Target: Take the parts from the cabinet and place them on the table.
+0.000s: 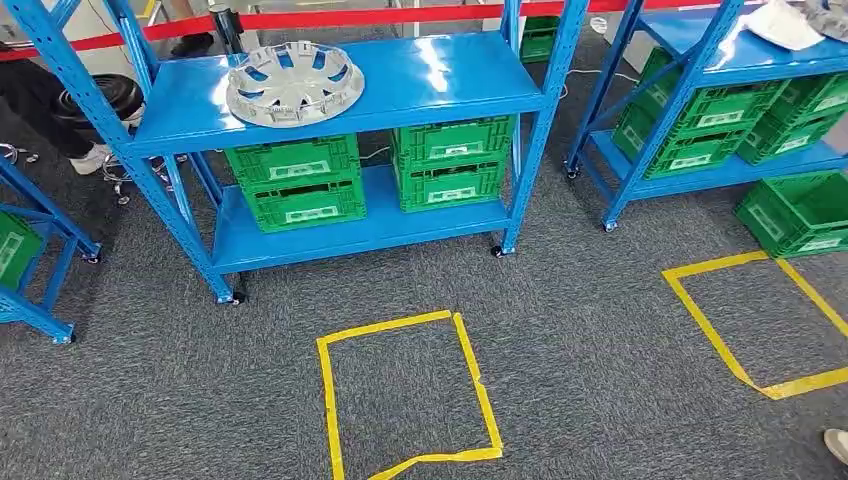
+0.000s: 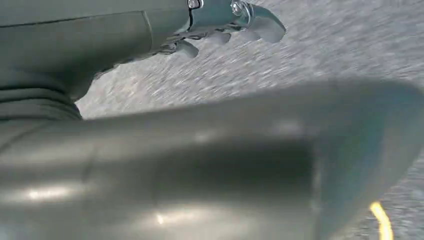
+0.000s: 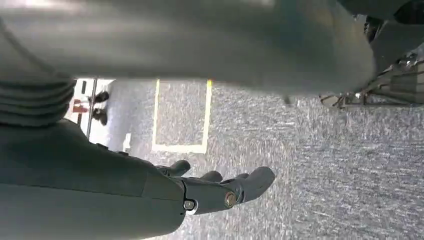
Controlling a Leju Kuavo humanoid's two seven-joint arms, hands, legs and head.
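Observation:
A silver wheel cover (image 1: 292, 82) lies flat on the top board of the blue cabinet (image 1: 440, 75), toward its left side. My left hand (image 2: 150, 35) hangs over grey carpet, its fingers (image 2: 255, 22) stretched out and apart from the thick thumb, with nothing in it. Above the carpet too, my right hand (image 3: 150, 195) holds nothing, and its dark fingers (image 3: 250, 182) lie loosely extended.
Green crates (image 1: 300, 185) fill the cabinet's lower shelf. A second blue rack (image 1: 720, 60) at the right holds more green crates and a pale part (image 1: 783, 25). Yellow tape squares (image 1: 405, 395) mark the carpet. A shoe (image 1: 836, 443) shows at the lower right edge, and a red barrier tape (image 1: 330, 18) runs behind.

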